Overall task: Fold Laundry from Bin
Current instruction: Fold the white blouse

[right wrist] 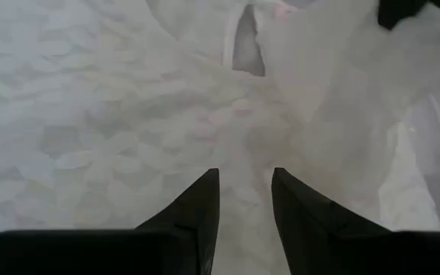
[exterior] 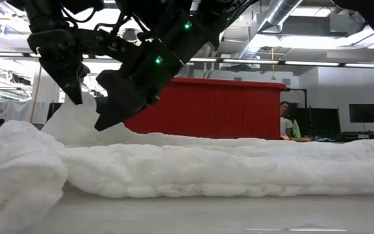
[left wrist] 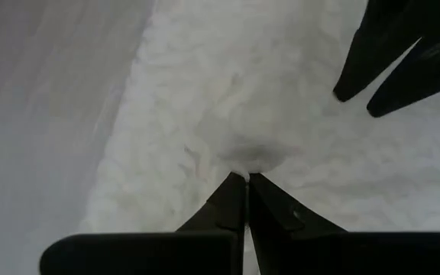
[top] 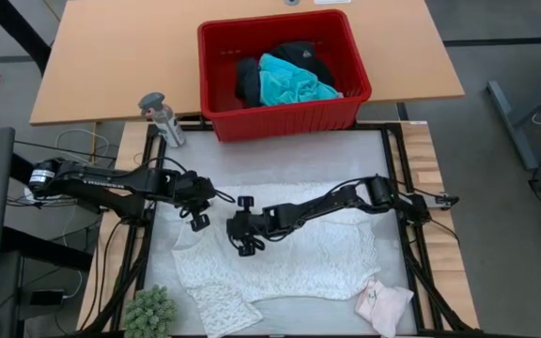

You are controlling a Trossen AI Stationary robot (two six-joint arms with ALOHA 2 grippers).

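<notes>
Fingers of the left gripper (left wrist: 246, 177) are pinched shut on a small peak of the white lacy top (top: 280, 258); fingers of the right gripper (right wrist: 245, 174) stand partly apart, tips down on the same fabric, nothing caught between them yet. The top lies spread on the table (top: 364, 150), just in front of the bin (top: 285, 117), which holds the turquoise shirt (top: 289, 83) and black clothing (top: 303, 54). A small pale pink-white piece (top: 383, 305) sits at the table's near right corner.

Judgement: step in hand is getting a second grip for a fold. The right fingers should gather one layer only and close fully before any lift; both holds then rise together so the lace does not stretch or drag.

Pose: left arm reaches in from the left, wrist tipped down. Right arm stretches across from the right, wrist angled down just beside the left gripper.
</notes>
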